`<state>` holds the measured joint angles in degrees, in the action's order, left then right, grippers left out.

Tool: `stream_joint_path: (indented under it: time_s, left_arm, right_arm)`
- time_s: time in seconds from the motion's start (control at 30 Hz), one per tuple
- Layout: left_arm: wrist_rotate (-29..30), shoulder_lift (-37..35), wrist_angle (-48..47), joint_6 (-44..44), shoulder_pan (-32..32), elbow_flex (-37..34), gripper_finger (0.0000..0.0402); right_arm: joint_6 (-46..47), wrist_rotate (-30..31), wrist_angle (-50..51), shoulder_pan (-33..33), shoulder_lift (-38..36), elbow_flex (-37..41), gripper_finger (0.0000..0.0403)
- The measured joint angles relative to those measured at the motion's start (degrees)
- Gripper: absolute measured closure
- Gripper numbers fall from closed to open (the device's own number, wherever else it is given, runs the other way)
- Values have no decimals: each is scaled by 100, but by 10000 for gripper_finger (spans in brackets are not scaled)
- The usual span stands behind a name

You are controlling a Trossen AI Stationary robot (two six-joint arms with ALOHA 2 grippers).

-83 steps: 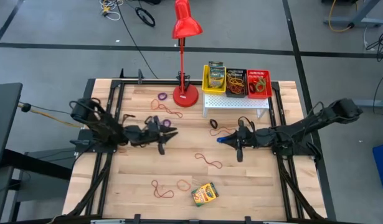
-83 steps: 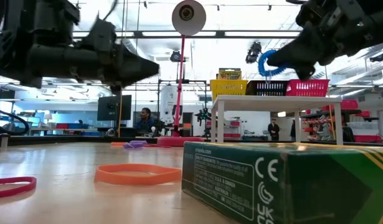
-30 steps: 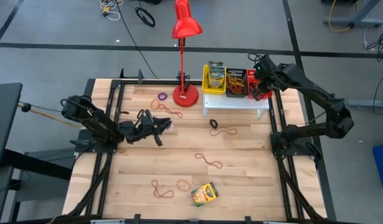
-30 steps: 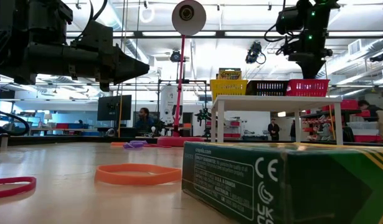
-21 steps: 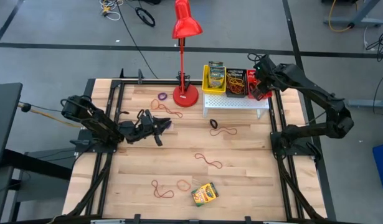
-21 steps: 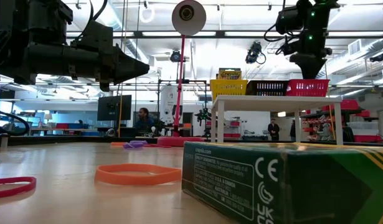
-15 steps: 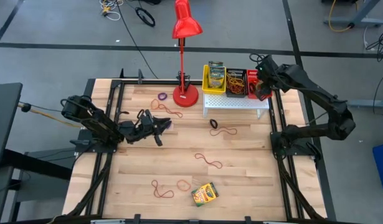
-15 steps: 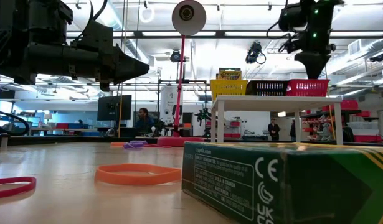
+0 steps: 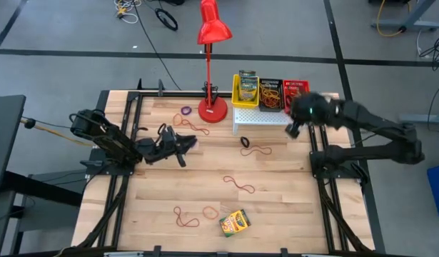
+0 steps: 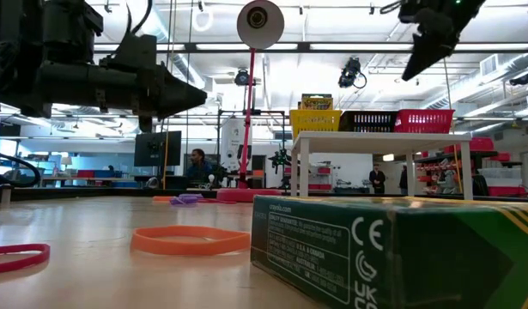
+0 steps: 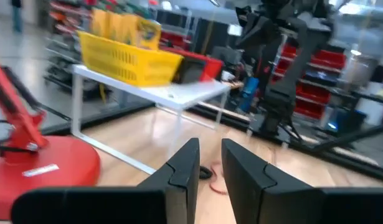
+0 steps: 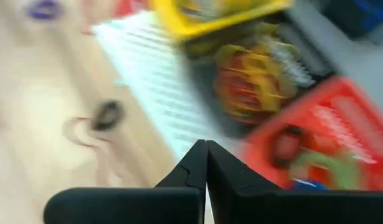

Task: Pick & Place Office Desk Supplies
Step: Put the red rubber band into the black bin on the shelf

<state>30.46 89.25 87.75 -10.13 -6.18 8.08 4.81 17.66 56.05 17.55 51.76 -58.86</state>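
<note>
One yellow-and-green crayon box lies flat on the table near its near edge and fills the low view. Another stands in the yellow basket. Loose rubber bands lie on the wood: red, orange, black, purple. My right gripper is shut and empty, hovering off the white stand's near right corner. My left gripper hangs over the table's left half, its fingers slightly apart with nothing between them.
The white perforated stand carries the yellow, black and red baskets, the last two holding rubber bands. A blue band lies in the red basket. The red desk lamp stands left of the stand.
My right gripper has pulled away from above the red basket, moving toward the table's near edge and rising, and has tipped to a slant. It has let go of the blue band and just shut. The left arm has shifted a little.
</note>
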Motion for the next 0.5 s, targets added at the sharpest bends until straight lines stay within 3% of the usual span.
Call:
stream_joint_path:
  time_s: [0.27, 0.5]
  left_arm:
    - [-422, 0, -1480, 174, -286, 543, 349]
    - [-722, 0, -2853, 359, -746, 1250, 395]
  right_arm:
    - [691, 516, -2333, -2208, -154, 1773, 399]
    - [994, 744, -4522, -3357, 63, 3023, 397]
